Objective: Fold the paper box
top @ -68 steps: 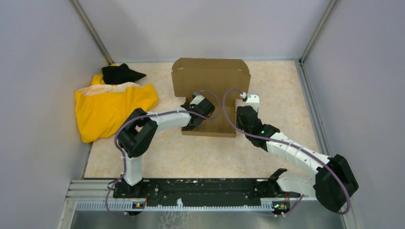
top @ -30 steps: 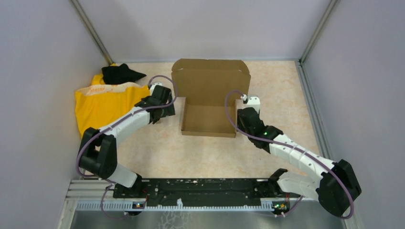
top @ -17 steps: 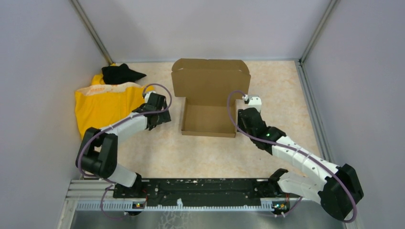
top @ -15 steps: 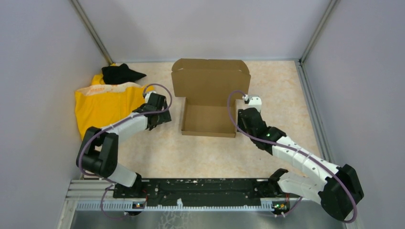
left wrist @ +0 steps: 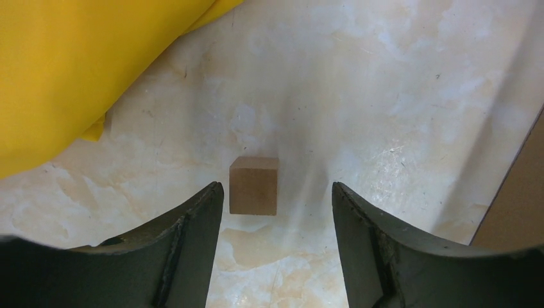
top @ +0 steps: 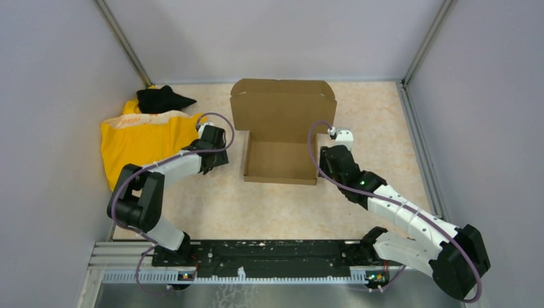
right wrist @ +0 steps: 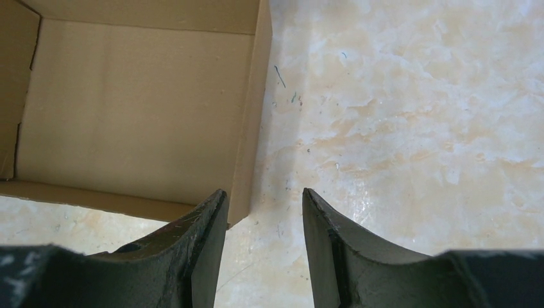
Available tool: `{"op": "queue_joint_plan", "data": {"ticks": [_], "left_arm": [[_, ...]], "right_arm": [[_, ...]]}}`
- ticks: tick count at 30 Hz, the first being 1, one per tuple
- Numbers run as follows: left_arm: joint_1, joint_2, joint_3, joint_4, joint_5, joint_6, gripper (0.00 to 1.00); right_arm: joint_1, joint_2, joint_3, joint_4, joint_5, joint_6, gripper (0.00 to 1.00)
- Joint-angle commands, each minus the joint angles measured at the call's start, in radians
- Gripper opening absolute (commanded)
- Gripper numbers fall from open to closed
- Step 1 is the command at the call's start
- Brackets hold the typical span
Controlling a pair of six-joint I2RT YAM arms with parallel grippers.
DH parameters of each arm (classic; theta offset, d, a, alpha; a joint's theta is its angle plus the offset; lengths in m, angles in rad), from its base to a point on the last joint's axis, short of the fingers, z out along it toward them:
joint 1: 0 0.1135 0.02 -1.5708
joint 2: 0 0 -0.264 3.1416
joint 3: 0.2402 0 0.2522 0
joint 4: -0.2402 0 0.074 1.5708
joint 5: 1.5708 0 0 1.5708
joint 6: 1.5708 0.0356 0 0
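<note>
Your plain brown corrugated cardboard box (top: 280, 138) sits mid-bench (top: 276, 205), its lid upright at the far side. Your right fingers (right wrist: 199, 244), spread and empty, hang over its right wall, likely to steady it. Your left fingers (left wrist: 192, 250), likewise released, hover to its left.

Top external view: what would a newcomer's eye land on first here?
The paper box at the centre draws the eye, lid standing up at its far side, tray empty. Next, the bright yellow cloth to its left, a black item at its far end. The left tool and right tool hang open on either side of the box.
</note>
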Motion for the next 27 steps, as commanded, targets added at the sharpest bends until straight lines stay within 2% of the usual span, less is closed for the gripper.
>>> {"op": "queue_joint_plan", "data": {"ticks": [1,12,20,27], "left_arm": [[0.006,0.004,0.009,0.028,-0.002,0.014,0.65],[0.015,0.030,0.018,0.029,-0.003,0.027,0.47],[0.019,0.040,0.024,0.027,0.006,0.033,0.29],[0.019,0.006,0.033,0.006,0.012,0.037,0.23]], "right_arm": [[-0.007,-0.025,-0.006,0.001,-0.008,0.013,0.46],[-0.007,-0.021,-0.011,0.008,-0.013,0.015,0.46],[-0.007,-0.023,-0.016,0.007,-0.016,0.015,0.46],[-0.007,-0.024,-0.016,0.009,-0.019,0.015,0.46]]}}
